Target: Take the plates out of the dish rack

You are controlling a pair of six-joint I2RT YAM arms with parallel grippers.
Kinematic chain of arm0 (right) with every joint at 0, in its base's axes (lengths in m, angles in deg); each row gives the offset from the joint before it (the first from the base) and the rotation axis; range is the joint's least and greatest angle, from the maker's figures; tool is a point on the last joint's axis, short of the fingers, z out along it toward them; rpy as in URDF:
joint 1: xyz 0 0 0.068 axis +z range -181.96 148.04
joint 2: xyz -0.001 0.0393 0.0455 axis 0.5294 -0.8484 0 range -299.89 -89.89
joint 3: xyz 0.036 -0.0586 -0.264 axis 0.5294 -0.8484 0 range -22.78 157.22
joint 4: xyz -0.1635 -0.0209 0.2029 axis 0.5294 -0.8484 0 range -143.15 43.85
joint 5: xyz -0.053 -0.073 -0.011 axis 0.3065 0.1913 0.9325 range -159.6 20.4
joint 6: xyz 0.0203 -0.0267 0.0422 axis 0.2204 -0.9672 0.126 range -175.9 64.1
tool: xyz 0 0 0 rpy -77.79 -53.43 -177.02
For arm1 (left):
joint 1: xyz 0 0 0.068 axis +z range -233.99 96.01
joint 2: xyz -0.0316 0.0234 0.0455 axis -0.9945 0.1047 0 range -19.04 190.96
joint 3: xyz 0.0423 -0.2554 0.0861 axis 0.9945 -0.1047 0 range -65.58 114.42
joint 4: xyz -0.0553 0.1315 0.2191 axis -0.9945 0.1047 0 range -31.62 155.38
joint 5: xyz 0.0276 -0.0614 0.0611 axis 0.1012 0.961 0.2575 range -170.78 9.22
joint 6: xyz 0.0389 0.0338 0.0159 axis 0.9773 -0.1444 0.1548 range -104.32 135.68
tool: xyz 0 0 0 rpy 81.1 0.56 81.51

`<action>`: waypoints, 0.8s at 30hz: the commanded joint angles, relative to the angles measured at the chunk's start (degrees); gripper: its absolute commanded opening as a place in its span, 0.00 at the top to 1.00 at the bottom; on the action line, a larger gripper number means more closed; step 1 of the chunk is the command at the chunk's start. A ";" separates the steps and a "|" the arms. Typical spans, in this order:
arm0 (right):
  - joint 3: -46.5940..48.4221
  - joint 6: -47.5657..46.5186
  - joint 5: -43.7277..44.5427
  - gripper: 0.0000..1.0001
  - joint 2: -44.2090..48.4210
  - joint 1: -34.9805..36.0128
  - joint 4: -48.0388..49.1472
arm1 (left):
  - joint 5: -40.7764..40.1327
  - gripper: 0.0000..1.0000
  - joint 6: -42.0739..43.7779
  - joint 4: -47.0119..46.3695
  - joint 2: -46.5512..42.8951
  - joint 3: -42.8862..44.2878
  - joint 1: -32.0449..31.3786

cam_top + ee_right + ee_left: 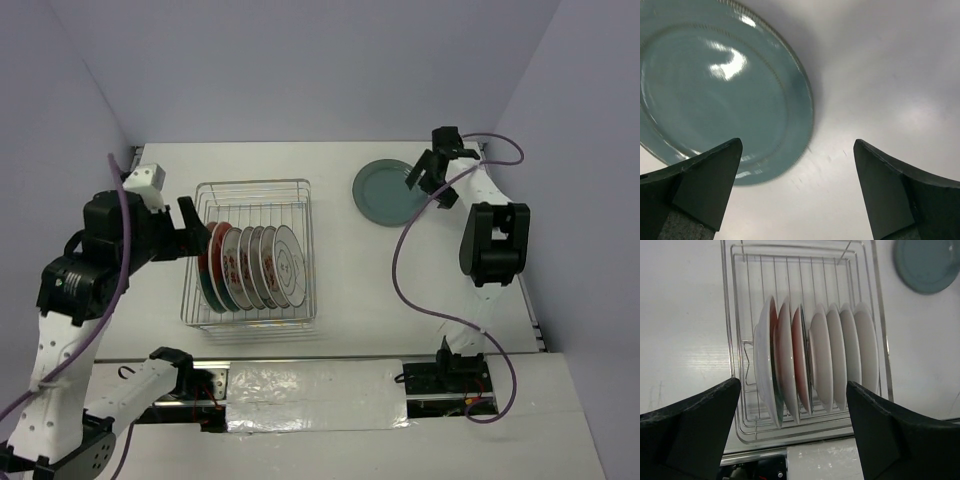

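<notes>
The silver wire dish rack (252, 183) stands left of centre on the white table. Several plates (250, 268) stand on edge in its near half, red patterned ones at the left and white ones at the right. In the left wrist view the plates (815, 360) show edge-on inside the rack (726, 315). My left gripper (193, 230) is open and empty, just left of the rack, apart from it; it also shows in the left wrist view (792, 384). A plain teal plate (388, 192) lies flat at the back right. My right gripper (430, 172) hovers open and empty over that plate's right edge (715, 85).
The table (380, 290) is enclosed by pale walls at the back and on both sides. A silvery strip (310, 395) and the two arm bases run along the near edge. A purple cable (400, 250) loops over the table beside the right arm.
</notes>
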 commanded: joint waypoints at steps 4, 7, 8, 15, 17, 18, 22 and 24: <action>-8.17 -3.61 17.97 0.00 21.72 7.72 -4.93 | -0.42 0.03 0.20 -0.84 0.95 -3.48 -0.13; -13.82 -6.80 15.31 0.00 30.87 12.12 0.10 | -3.81 0.12 -0.06 -1.37 1.57 -6.30 -0.13; -14.17 -6.89 15.57 0.00 33.15 13.35 -1.55 | -5.92 0.13 -0.24 -1.36 1.65 -7.00 -0.21; -21.72 -8.21 14.26 0.00 42.57 21.00 -1.75 | -13.76 0.28 -1.38 -2.77 1.83 -10.69 -0.39; -24.35 -7.86 14.08 0.00 45.02 22.06 -1.22 | -13.16 0.29 -1.03 -3.82 2.53 -12.35 -0.39; -25.24 -7.86 14.16 0.00 45.74 22.32 -1.04 | -12.37 0.29 -1.03 -4.43 2.62 -12.80 -0.48; -28.23 -8.12 14.43 0.00 47.94 22.68 -0.43 | -11.83 0.30 -1.65 -6.81 2.88 -15.35 -0.92; -28.76 -8.30 14.08 0.00 48.12 22.50 -0.43 | -12.01 0.32 -1.73 -7.43 3.41 -16.40 -1.09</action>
